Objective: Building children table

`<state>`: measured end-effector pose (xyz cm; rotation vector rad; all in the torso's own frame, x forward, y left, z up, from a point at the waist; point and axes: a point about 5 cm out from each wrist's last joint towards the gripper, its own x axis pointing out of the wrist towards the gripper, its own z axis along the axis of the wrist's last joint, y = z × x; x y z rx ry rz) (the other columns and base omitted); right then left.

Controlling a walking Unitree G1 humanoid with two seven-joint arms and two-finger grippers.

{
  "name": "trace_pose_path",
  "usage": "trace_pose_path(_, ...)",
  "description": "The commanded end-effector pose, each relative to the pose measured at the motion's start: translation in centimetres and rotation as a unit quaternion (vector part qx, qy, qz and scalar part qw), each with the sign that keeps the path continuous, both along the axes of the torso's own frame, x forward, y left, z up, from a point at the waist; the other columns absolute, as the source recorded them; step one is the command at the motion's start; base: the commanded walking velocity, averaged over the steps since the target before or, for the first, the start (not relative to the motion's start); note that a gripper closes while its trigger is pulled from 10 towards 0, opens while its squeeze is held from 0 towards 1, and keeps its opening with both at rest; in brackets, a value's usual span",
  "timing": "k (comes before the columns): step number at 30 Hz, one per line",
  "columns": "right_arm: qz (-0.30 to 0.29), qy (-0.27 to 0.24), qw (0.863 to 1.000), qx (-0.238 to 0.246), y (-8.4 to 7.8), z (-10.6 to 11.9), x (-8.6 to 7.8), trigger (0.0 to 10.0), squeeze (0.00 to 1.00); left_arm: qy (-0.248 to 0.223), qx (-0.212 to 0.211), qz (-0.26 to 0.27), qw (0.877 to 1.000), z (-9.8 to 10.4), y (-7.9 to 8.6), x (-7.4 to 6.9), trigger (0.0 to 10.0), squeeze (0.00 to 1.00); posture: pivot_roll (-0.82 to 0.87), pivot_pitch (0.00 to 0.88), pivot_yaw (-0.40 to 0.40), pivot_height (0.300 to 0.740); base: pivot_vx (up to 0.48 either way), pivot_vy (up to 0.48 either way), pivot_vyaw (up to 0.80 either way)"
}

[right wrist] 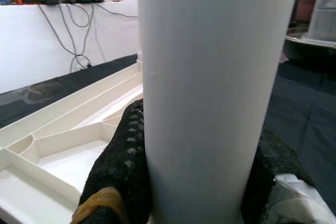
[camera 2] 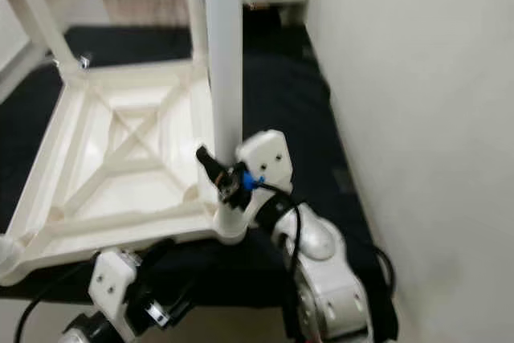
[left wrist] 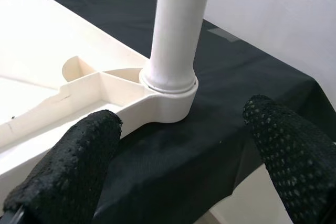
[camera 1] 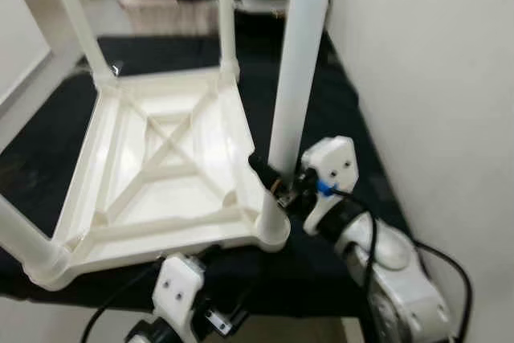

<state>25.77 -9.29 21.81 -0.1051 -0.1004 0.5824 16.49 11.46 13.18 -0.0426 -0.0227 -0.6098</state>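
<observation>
Tabletop (camera 1: 161, 174): white plastic, upside down on the black mat (camera 1: 321, 102), ribbed underside facing up; the mat covers the worktop beside a white wall (camera 1: 434, 78).
Near leg (camera 1: 299, 62): upright in the corner socket (left wrist: 169, 94) of the tabletop closest to the robot's right arm; other legs stand at the far corners.
Right gripper (camera 1: 269, 178): jaws closed around the near leg low down, just above the socket; black fingers (right wrist: 123, 169) press on both sides.
Left gripper (left wrist: 178, 156): jaws wide open, holding nothing, hovering off the tabletop's near edge and aimed at the same socket.
Step, likely: seating the leg fully.
Doing it well: push straight down along the leg axis, keep it vertical, brace the tabletop edge with the left.
Risk: tilted push could jam the collar or slide the tabletop on the mat.
</observation>
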Motion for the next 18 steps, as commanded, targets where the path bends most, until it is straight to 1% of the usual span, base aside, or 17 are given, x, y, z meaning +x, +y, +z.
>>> trace_pose_path(1, -0.077, 0.153, 0.983, -0.070, -2.6, -5.7, 1.9, 0.0, 0.00, 0.005, 0.005, -0.006, 1.000, -0.3, 0.0, -0.1, 10.0, 0.00, 0.04, 0.178, -0.039, 0.740, 0.000, 0.000, 0.00)
trace_pose_path(3, -0.077, 0.153, 0.983, -0.070, -2.6, -5.7, 1.9, 0.0, 0.00, 0.005, 0.005, -0.006, 1.000, -0.3, 0.0, -0.1, 10.0, 0.00, 0.04, 0.178, -0.039, 0.740, 0.000, 0.000, 0.00)
trace_pose_path(4, -0.074, 0.123, 0.988, -0.064, -3.0, -4.2, 3.9, 10.0, 0.00, 0.004, 0.005, -0.003, 1.000, -0.2, 0.1, -0.1, 10.0, 0.00, 0.05, 0.175, -0.036, 0.740, 0.000, 0.000, 0.00)
trace_pose_path(5, -0.055, 0.104, 0.992, -0.047, -3.2, -3.3, 4.7, 10.0, 0.05, 0.003, 0.006, -0.001, 1.000, -0.2, 0.2, -0.1, 10.0, 0.00, 0.05, 0.175, -0.032, 0.740, 0.000, 0.000, 0.00)
trace_pose_path(6, -0.055, 0.104, 0.992, -0.047, -3.2, -3.3, 4.7, 10.0, 0.05, 0.003, 0.006, -0.001, 1.000, -0.2, 0.2, -0.1, 10.0, 0.00, 0.05, 0.175, -0.032, 0.740, 0.000, 0.000, 0.00)
trace_pose_path(7, -0.024, 0.094, 0.995, -0.022, -2.9, -2.5, 5.1, 10.0, 1.00, 0.003, 0.007, 0.000, 1.000, -0.2, 0.2, -0.1, 10.0, 0.00, 0.05, 0.176, -0.031, 0.740, 0.000, 0.000, 0.00)
trace_pose_path(8, -0.024, 0.094, 0.995, -0.022, -2.9, -2.5, 5.1, 10.0, 1.00, 0.003, 0.007, 0.000, 1.000, -0.2, 0.2, -0.1, 10.0, 0.00, 0.05, 0.176, -0.031, 0.740, 0.000, 0.000, 0.00)
trace_pose_path(9, 0.021, 0.080, 0.997, 0.004, -2.6, -1.6, 5.1, 10.0, 1.00, 0.002, 0.007, 0.001, 1.000, -0.2, 0.2, -0.1, 10.0, 0.00, 0.05, 0.176, -0.031, 0.740, 0.000, 0.000, 0.00)
trace_pose_path(10, 0.021, 0.080, 0.997, 0.004, -2.6, -1.6, 5.1, 10.0, 1.00, 0.002, 0.007, 0.001, 1.000, -0.2, 0.2, -0.1, 10.0, 0.00, 0.05, 0.176, -0.031, 0.740, 0.000, 0.000, 0.00)
trace_pose_path(11, 0.150, 0.032, 0.988, 0.029, -2.0, 0.7, 3.9, 10.0, 1.00, -0.001, 0.009, 0.006, 1.000, -0.1, 0.3, -0.1, 10.0, 0.00, 0.06, 0.178, -0.028, 0.740, 0.000, 0.000, 0.00)
trace_pose_path(12, 0.150, 0.032, 0.988, 0.029, -2.0, 0.7, 3.9, 10.0, 1.00, -0.001, 0.009, 0.006, 1.000, -0.1, 0.3, -0.1, 10.0, 0.00, 0.06, 0.178, -0.028, 0.740, 0.000, 0.000, 0.00)
trace_pose_path(13, 0.192, 0.018, 0.981, 0.028, -2.1, 1.4, 3.4, 10.0, 1.00, -0.001, 0.010, 0.009, 1.000, 0.0, 0.3, -0.1, 10.0, 0.00, 0.06, 0.178, -0.028, 0.740, 0.000, 0.000, 0.00)
trace_pose_path(14, 0.192, 0.018, 0.981, 0.028, -2.1, 1.4, 3.4, 10.0, 1.00, -0.001, 0.010, 0.009, 1.000, 0.0, 0.3, -0.1, 10.0, 0.00, 0.06, 0.178, -0.028, 0.740, 0.000, 0.000, 0.00)
trace_pose_path(15, 0.242, 0.007, 0.970, 0.007, -2.2, 1.8, 2.8, 10.0, 0.85, -0.003, 0.011, 0.013, 1.000, 0.0, 0.4, -0.1, 10.0, 0.00, 0.06, 0.186, -0.029, 0.740, 0.000, 0.000, 0.00)
trace_pose_path(16, 0.242, 0.007, 0.970, 0.007, -2.2, 1.8, 2.8, 10.0, 0.85, -0.003, 0.011, 0.013, 1.000, 0.0, 0.4, -0.1, 10.0, 0.00, 0.06, 0.186, -0.029, 0.740, 0.000, 0.000, 0.00)
trace_pose_path(17, 0.279, 0.010, 0.960, -0.003, -2.3, 2.0, 2.6, 10.0, 0.00, -0.004, 0.012, 0.017, 1.000, 0.1, 0.4, -0.1, 10.0, 0.00, 0.07, 0.187, -0.030, 0.740, 0.000, 0.000, 0.00)
trace_pose_path(18, 0.322, 0.007, 0.947, -0.019, -2.3, 2.2, 2.4, 10.0, 0.00, -0.005, 0.012, 0.019, 1.000, 0.1, 0.5, -0.1, 10.0, 0.00, 0.08, 0.189, -0.027, 0.740, 0.000, 0.000, 0.00)
